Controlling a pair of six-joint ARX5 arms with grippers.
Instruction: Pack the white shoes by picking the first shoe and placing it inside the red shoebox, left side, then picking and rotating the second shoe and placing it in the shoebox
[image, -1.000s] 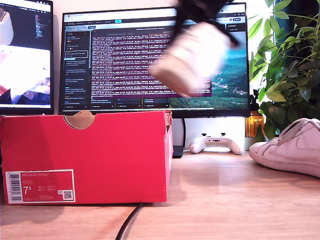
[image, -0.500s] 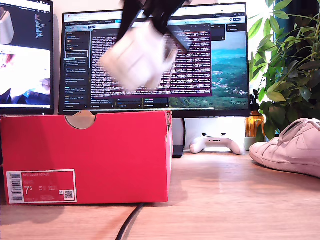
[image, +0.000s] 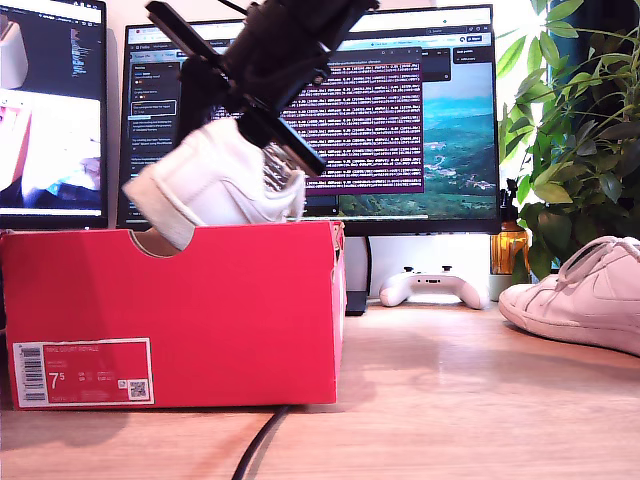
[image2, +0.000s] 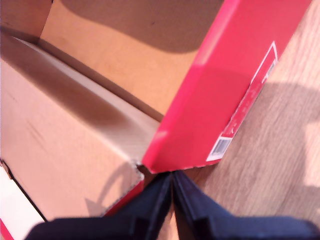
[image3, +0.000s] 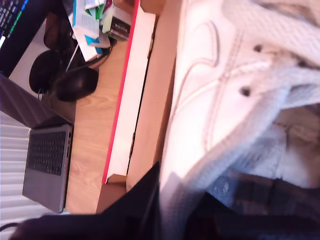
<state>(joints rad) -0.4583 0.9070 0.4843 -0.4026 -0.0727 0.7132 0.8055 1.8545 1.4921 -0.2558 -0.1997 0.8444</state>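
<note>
Shoe (image: 215, 185), clenched in my second hand (image3: 165, 200), has swung over the red shoebox (image: 170, 315); lowering it comes next, I judge. My first hand (image2: 172, 187) is closed, empty.

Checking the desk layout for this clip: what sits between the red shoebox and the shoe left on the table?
In the exterior view, a white game controller sits farther back between the red shoebox and the resting shoe; the wooden desk in front is bare.
</note>
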